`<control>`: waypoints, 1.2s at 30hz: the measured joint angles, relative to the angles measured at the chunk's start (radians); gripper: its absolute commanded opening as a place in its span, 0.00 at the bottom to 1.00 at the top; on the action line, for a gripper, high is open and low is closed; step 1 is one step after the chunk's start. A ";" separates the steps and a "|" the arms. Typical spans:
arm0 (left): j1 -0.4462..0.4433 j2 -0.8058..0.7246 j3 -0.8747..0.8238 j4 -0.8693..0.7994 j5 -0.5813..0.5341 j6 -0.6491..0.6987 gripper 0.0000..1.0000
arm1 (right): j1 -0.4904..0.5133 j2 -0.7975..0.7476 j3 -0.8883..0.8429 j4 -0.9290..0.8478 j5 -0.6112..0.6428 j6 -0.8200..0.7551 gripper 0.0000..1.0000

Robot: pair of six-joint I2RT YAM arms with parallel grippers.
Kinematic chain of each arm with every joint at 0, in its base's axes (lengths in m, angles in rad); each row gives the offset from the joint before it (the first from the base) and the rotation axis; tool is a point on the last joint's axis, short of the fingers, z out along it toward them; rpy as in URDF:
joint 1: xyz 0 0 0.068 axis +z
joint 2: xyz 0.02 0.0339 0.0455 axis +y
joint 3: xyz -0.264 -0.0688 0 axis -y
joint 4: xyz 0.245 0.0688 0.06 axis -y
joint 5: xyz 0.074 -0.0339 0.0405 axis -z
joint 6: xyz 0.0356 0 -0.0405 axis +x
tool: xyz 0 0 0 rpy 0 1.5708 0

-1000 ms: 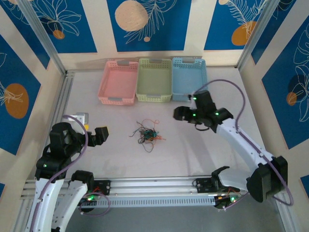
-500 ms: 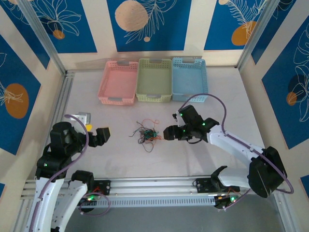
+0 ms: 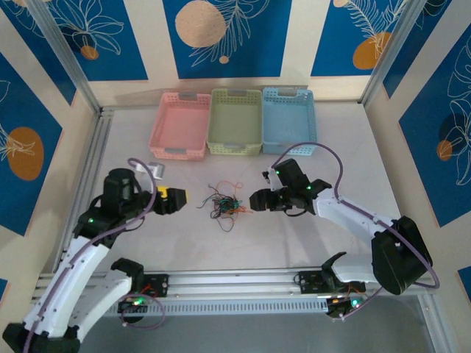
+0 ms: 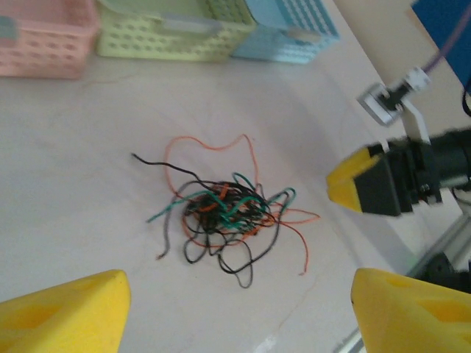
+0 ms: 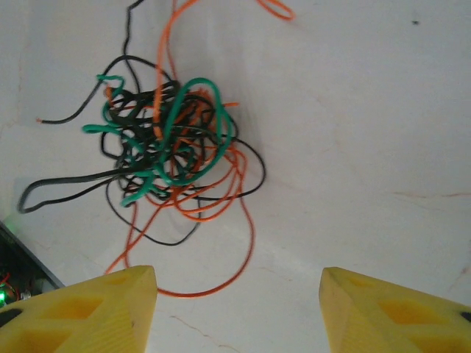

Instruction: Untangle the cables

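Note:
The cables (image 3: 224,205) lie in a small knotted clump of black, orange and green strands on the table's middle. In the left wrist view the cables (image 4: 224,209) sit ahead of my open left gripper (image 4: 239,312), nothing between its yellow fingers. From above, the left gripper (image 3: 176,199) hovers left of the clump. My right gripper (image 3: 257,200) stands just right of the clump, open. In the right wrist view the cables (image 5: 165,151) lie beyond the right gripper (image 5: 239,309), an orange loop reaching toward its left finger (image 5: 88,309).
Three baskets stand at the back: pink (image 3: 180,126), green (image 3: 235,123) and blue (image 3: 289,120). An aluminium rail (image 3: 235,283) runs along the near edge. The right gripper's yellow fingertip (image 4: 353,180) shows in the left wrist view.
The left arm has swung right and forward toward the clump. The right gripper came down from the back right to just beside the clump, then held almost still.

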 measured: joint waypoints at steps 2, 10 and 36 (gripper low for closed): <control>-0.106 0.057 -0.010 0.043 -0.058 -0.021 0.78 | -0.027 -0.001 -0.022 0.015 -0.014 0.006 0.60; -0.361 0.420 -0.007 0.229 -0.222 -0.056 0.79 | -0.099 -0.076 -0.109 0.067 -0.081 0.029 0.60; -0.479 0.760 0.126 0.364 -0.264 -0.039 0.62 | -0.129 -0.143 -0.158 0.130 -0.117 0.053 0.59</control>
